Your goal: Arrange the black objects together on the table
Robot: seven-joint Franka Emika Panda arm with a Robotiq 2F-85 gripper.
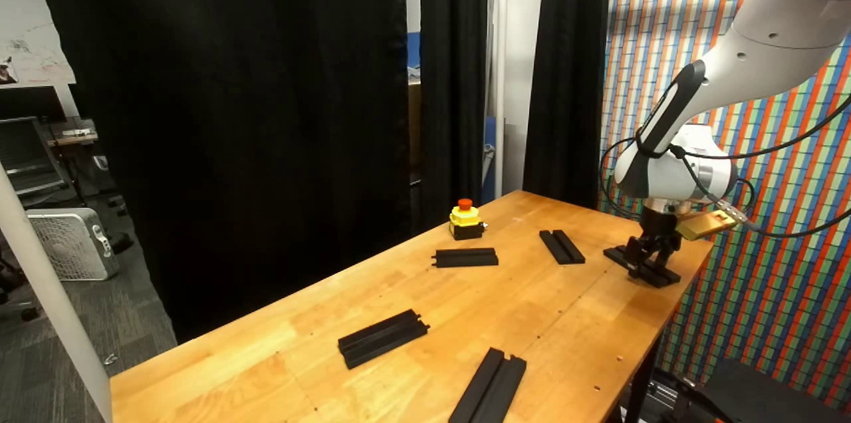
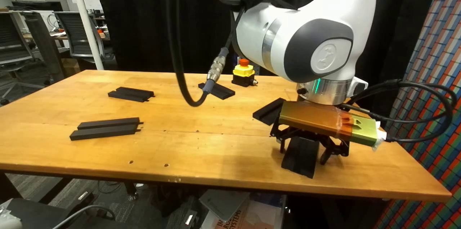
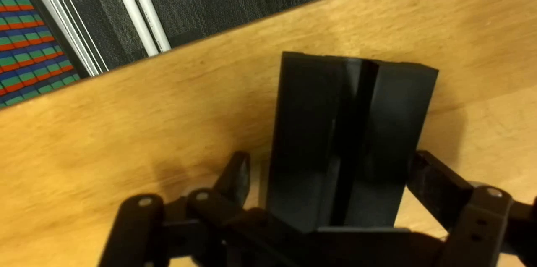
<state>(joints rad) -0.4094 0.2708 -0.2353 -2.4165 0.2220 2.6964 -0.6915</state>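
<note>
Over one black bar (image 3: 302, 141) hangs the arm (image 1: 731, 80), claw (image 2: 303, 155) down, spread astride it.

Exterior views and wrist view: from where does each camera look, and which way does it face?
In an exterior view: raised camera, looking slantwise along the table; arm and hand show.
In an exterior view: at a long side, facing across toward black curtains; silver wrist and hand show close.
In the wrist view: on the wrist, facing down past the fingers to a black bar.
Both exterior views share the yellow-and-red button.
</note>
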